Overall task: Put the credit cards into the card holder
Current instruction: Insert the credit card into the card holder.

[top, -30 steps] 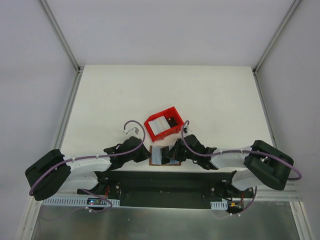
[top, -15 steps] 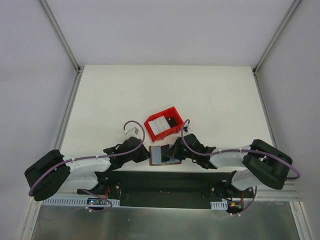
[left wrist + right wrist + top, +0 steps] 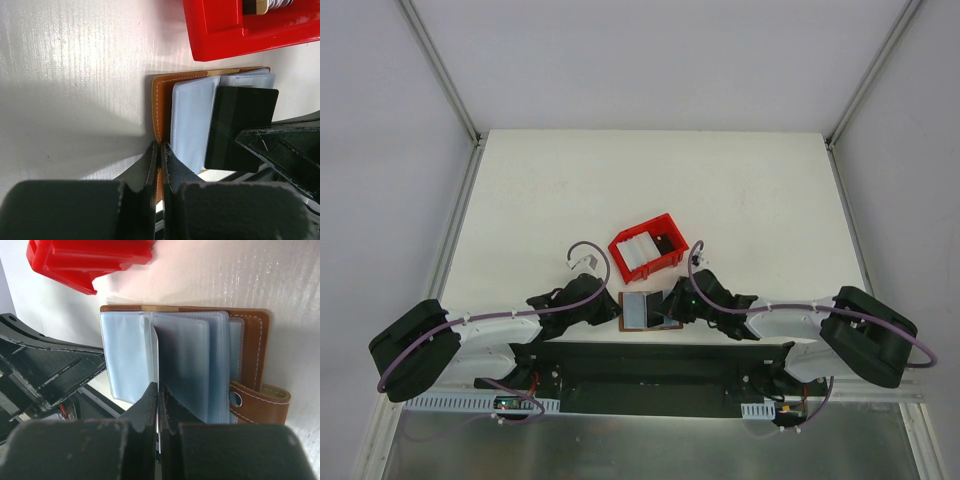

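The card holder (image 3: 642, 310) lies open near the table's front edge, brown outside with pale grey-blue sleeves (image 3: 190, 360). My left gripper (image 3: 160, 148) is shut on its brown left edge (image 3: 161, 105). My right gripper (image 3: 159, 388) is shut on one credit card (image 3: 154, 352), seen edge-on and standing upright over the sleeves. From the left wrist view that card (image 3: 240, 127) looks dark and is tilted above the holder's right half. More credit cards (image 3: 633, 255) rest in the red tray.
The red tray (image 3: 665, 225) stands just beyond the card holder, almost touching it (image 3: 220, 30). The holder's strap with a snap (image 3: 260, 400) sticks out on its right side. The black base rail (image 3: 640, 365) runs right in front of the holder's near edge.
The right arm's elbow has swung a little to the right and the held card has shifted slightly over the holder. The left arm has not moved.
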